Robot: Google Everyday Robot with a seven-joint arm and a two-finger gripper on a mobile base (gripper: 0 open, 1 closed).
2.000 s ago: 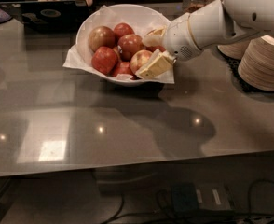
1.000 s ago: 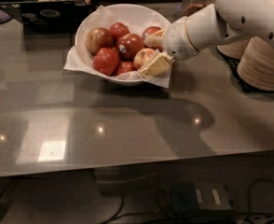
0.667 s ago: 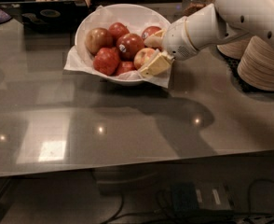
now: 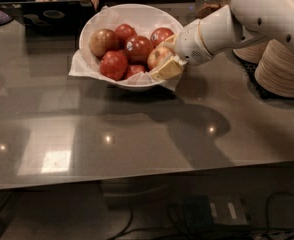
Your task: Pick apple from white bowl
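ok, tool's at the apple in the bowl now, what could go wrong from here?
1. The tool reaches over the right rim of the white bowl at the apple; lifting might snag the paper liner or tip the bowl.
2. Darker apples press against it and could roll.
3. The plate stack sits close beside the arm; a swing may knock it.

Apple (image 4: 158, 57): red with a pale yellow-orange blush. Red apples (image 4: 138, 49) are darker; one brownish-green apple (image 4: 103, 41). Bowl (image 4: 137, 14) and paper (image 4: 77, 66) white. Tool (image 4: 166, 55) cream-yellow, at the bowl's right rim by the apple. Arm (image 4: 247, 19) white. Bench (image 4: 137, 134) glossy grey-brown. Plates (image 4: 282, 69) beige.
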